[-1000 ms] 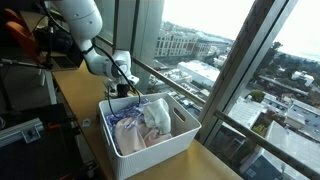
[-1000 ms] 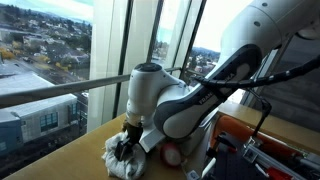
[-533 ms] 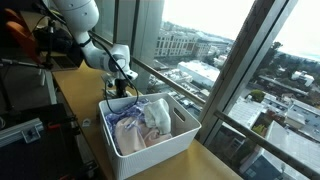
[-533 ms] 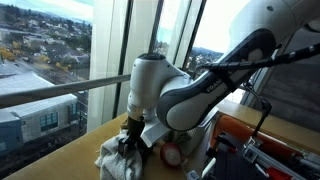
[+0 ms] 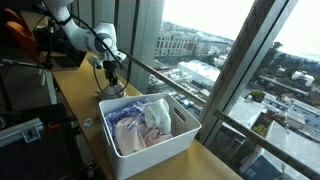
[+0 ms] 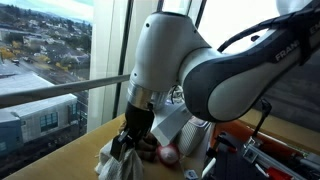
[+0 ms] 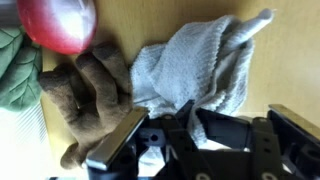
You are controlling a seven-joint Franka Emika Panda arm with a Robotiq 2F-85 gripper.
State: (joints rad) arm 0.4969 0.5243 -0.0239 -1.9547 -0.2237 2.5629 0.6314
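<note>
- I found the gripper [image 7: 188,112] low over the wooden desk [image 7: 290,60], its jaws pressed together on the near edge of a pale grey cloth [image 7: 200,65].
- In an exterior view the gripper [image 6: 126,148] stood above the same cloth [image 6: 118,165], which rose in a bunch to the jaws and otherwise lay on the desk [image 6: 70,160].
- A brown glove [image 7: 90,92] lay crumpled, touching the pale cloth on one side.
- A red ball [image 7: 58,22] sat just beyond the brown glove; an exterior view showed the ball [image 6: 169,155] close beside the gripper.
- A green item [image 7: 12,65] lay at the frame edge in the wrist view; I could not identify it.
- The desk [image 5: 75,95] was a long narrow light-wood surface running along a wall of tall windows [image 5: 225,60].
- A white bin [image 5: 185,140] of mixed clothes [image 5: 140,120] stood on it, apart from the gripper [image 5: 108,72].
- Inside the glass I noted a railing [image 6: 60,92] and, outside, city buildings far below in daylight.
</note>
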